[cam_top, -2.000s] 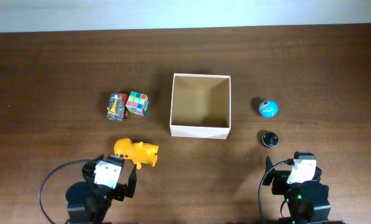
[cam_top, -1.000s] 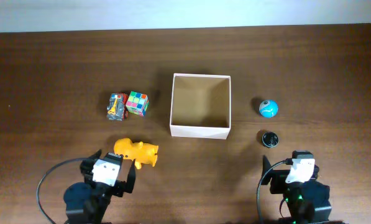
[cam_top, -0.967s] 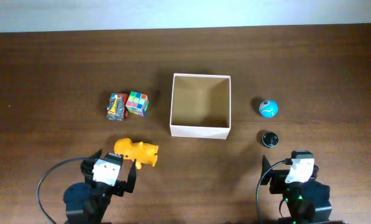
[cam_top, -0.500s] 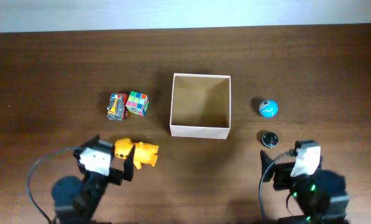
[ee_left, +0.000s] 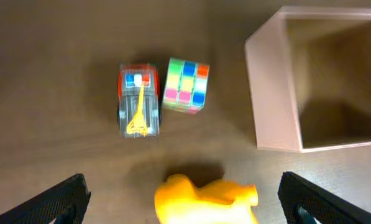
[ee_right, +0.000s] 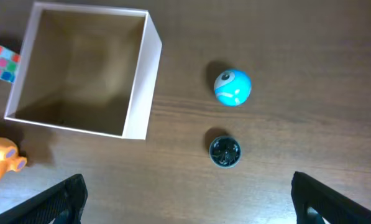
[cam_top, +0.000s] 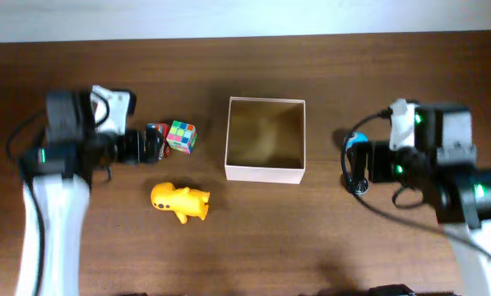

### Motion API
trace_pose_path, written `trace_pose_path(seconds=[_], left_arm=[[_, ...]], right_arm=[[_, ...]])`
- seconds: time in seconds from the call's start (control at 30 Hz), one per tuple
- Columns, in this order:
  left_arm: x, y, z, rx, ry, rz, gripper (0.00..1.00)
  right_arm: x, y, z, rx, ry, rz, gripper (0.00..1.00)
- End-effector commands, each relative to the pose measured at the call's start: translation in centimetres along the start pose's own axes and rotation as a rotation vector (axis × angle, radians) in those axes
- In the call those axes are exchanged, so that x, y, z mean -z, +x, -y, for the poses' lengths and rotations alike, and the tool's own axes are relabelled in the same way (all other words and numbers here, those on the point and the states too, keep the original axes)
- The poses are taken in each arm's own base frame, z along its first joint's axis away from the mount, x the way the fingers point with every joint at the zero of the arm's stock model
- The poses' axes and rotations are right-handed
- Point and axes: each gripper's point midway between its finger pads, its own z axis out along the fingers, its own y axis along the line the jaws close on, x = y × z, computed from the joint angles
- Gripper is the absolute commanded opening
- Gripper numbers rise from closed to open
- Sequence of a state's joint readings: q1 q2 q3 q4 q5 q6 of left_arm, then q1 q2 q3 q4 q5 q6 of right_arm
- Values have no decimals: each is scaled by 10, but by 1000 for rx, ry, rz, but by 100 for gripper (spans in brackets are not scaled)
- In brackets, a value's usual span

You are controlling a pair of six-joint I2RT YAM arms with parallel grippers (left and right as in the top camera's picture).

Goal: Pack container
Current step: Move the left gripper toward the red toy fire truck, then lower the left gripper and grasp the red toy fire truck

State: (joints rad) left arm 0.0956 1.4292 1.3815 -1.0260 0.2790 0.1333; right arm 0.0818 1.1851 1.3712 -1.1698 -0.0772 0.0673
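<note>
Box [cam_top: 264, 173] stands open-topped at the middle of the table [cam_top: 245, 74], tan inside showing. Left pincer [ee_left: 184, 200] is spread wide, gripping nothing, above a toy truck [ee_left: 137, 99], colour cube [ee_left: 185, 86] and yellow animal toy [ee_left: 205, 198] on the box's left. Right pincer [ee_right: 188, 199] is likewise wide and unloaded over a blue ball [ee_right: 232, 86] and small black round piece [ee_right: 225, 152] on the box's right.

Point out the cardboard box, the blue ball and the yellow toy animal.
cardboard box [cam_top: 264, 173], overhead view, on its white front wall.
blue ball [ee_right: 232, 86], right wrist view, on its middle.
yellow toy animal [ee_left: 207, 199], left wrist view, on its body.
</note>
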Motion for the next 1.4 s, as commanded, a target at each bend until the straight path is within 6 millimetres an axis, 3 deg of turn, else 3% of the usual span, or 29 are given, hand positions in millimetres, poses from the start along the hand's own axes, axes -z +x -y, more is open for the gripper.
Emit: trace_pose_path(seconds=[0.0, 0.1, 0.2, 0.4, 0.5, 0.6, 0.77, 0.83, 0.87, 1.13, 1.37], left_arm=[[-28, -4, -13, 0, 5, -122, 99], [-62, 9, -20, 11, 29, -227, 99], [-82, 21, -24, 9, 44, -297, 99], [-103, 36, -44, -76, -18, -386, 99], [-107, 36, -53, -88, -61, -393, 99], [-114, 28, -49, -98, -47, -359, 99], [-121, 14, -42, -116, -23, -296, 98], [-124, 7, -44, -124, -31, -268, 79], [-127, 5, -45, -128, -38, -263, 77], [-158, 22, -42, -225, -151, -375, 86], [-183, 47, -39, -253, -167, -482, 87]], right_arm=[[-13, -2, -3, -38, -34, -54, 99], [-27, 3, 6, -246, -24, -121, 99], [-33, 11, 22, -313, 8, -171, 99], [-36, 21, 46, -394, 52, -215, 99], [-34, 22, 56, -422, 67, -210, 99], [-33, 22, 63, -443, 76, -206, 99], [-33, 22, 64, -447, 79, -206, 99], [-33, 22, 64, -448, 78, -205, 99], [-33, 22, 64, -448, 78, -205, 99], [-33, 22, 64, -448, 79, -206, 99], [-33, 23, 65, -447, 84, -209, 99]])
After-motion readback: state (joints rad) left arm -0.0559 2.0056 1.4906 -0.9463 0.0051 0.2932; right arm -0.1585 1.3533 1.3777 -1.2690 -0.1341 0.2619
